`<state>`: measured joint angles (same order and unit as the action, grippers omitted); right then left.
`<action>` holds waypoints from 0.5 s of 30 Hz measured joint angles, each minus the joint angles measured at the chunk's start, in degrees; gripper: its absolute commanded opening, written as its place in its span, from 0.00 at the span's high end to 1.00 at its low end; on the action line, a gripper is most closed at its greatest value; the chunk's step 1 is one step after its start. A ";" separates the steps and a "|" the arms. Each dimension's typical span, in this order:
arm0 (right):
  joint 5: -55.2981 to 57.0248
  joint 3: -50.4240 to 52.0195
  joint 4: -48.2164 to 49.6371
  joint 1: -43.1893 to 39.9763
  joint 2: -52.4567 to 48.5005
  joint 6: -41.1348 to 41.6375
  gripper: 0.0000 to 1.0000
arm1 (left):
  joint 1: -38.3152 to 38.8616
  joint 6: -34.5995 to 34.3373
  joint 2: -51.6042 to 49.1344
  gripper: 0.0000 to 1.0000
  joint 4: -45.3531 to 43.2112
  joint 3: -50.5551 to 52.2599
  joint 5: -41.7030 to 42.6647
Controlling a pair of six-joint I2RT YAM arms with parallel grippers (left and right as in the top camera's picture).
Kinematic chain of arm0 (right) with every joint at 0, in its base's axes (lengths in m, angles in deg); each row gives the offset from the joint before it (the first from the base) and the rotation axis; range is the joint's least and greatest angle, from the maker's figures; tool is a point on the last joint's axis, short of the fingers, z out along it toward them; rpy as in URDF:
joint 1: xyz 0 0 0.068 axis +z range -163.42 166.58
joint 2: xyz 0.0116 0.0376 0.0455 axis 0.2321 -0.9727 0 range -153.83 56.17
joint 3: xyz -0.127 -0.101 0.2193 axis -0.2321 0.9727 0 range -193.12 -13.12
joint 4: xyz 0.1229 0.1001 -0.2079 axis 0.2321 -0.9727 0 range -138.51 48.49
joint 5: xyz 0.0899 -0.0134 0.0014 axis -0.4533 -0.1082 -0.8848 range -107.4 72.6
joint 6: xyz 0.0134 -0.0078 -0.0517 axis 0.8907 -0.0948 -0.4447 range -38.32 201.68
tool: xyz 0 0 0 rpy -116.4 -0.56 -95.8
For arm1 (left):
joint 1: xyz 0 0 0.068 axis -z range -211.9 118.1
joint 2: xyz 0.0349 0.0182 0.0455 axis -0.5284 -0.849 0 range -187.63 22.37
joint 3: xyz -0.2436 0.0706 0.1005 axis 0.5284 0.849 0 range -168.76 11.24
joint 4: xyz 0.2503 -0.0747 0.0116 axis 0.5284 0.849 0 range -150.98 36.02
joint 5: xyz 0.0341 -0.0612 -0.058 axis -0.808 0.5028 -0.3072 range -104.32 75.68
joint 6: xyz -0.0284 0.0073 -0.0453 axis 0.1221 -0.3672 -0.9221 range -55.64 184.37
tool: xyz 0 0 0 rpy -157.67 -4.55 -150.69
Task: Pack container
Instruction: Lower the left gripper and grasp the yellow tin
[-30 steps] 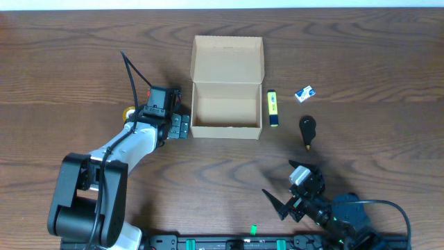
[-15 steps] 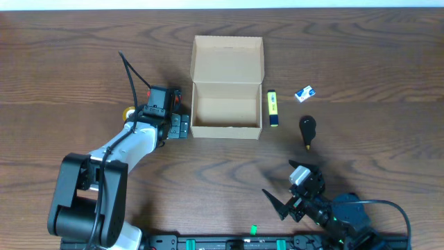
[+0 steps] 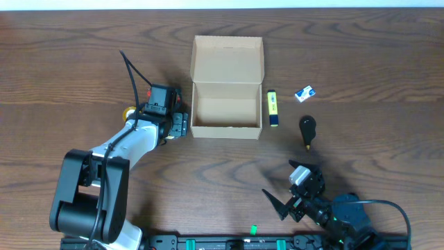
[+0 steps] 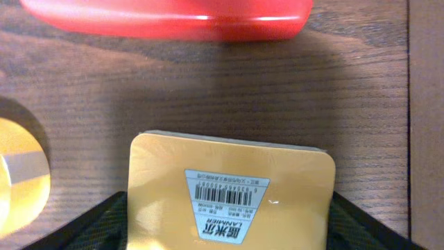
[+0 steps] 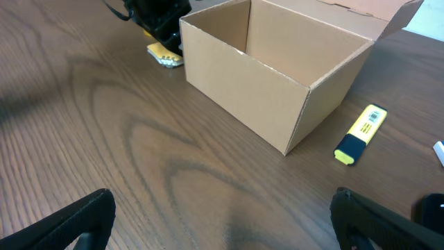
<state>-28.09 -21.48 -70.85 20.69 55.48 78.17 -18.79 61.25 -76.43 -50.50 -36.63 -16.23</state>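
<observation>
The tan cardboard container (image 3: pixel 226 128) stands open mid-table with its flap lid raised at the back; it also shows in the right wrist view (image 5: pixel 277 76). Its inside looks empty. My left gripper (image 3: pixel 179 126) is low at the box's left wall. In the left wrist view its fingers (image 4: pixel 225 226) press both sides of a yellow square pad (image 4: pixel 229 167) with a barcode label. The pad also shows in the right wrist view (image 5: pixel 165 55) under that gripper. My right gripper (image 3: pixel 291 201) is open and empty near the front edge, its fingers (image 5: pixel 222 229) spread wide over bare wood.
A yellow highlighter (image 3: pixel 273 108) lies right of the box. A white-and-blue packet (image 3: pixel 304 93) and a black pointed object (image 3: pixel 307 130) lie further right. A yellow roll (image 3: pixel 128 111) sits left of my left gripper. A blurred red object (image 4: pixel 166 17) lies just beyond the pad.
My left gripper has shifted slightly toward the box's left wall. The right arm and the other items have not moved.
</observation>
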 measured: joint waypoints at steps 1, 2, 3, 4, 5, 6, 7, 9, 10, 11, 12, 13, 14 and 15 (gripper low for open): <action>0.00 0.00 0.02 0.00 0.00 0.00 0.01 | 0.04 0.17 -0.02 0.30 0.00 -0.04 -0.07; 0.00 0.00 0.02 0.00 0.00 0.00 0.01 | 0.09 0.13 -0.07 0.32 -0.02 -0.07 -0.22; 0.00 0.00 0.02 0.00 0.00 0.00 0.01 | 0.09 0.13 -0.07 0.34 0.00 -0.07 -0.22; 0.00 0.00 0.00 0.00 0.00 0.00 0.01 | 0.09 0.13 -0.07 0.35 0.00 -0.07 -0.22; 0.00 0.00 0.00 0.00 0.00 0.00 0.01 | 0.09 0.13 -0.07 0.36 0.00 -0.07 -0.22; 0.00 0.00 0.02 0.00 0.00 0.00 0.01 | 0.09 0.13 -0.07 0.37 0.00 -0.07 -0.24; 0.00 0.00 0.02 0.00 0.00 0.02 0.01 | 0.09 0.13 -0.07 0.37 -0.02 -0.07 -0.24; 0.00 0.00 0.02 0.00 0.00 0.00 0.01 | 0.09 0.13 -0.07 0.40 -0.02 -0.07 -0.24; 0.00 0.00 0.02 0.00 0.00 0.00 0.01 | 0.09 0.13 -0.07 0.42 0.00 -0.09 -0.26; 0.00 0.00 0.00 0.00 0.00 0.00 0.01 | 0.09 0.13 -0.07 0.45 0.09 -0.13 -0.26; 0.00 0.00 0.02 0.00 0.00 0.00 0.01 | 0.09 0.13 -0.07 0.48 0.33 -0.24 -0.26; 0.00 0.00 0.02 0.00 0.00 0.00 0.01 | 0.09 0.13 -0.07 0.48 0.68 -0.42 -0.26; 0.00 0.00 0.02 0.00 0.00 0.00 0.01 | 0.09 0.11 -0.04 0.48 1.40 -0.68 -0.24; 0.00 0.00 0.02 0.00 0.00 0.00 0.01 | 0.09 0.11 0.00 0.49 1.97 -0.87 -0.24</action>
<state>-28.09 -21.48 -70.83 20.69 55.48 78.17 -18.70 61.36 -76.43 -48.54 -37.51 -16.47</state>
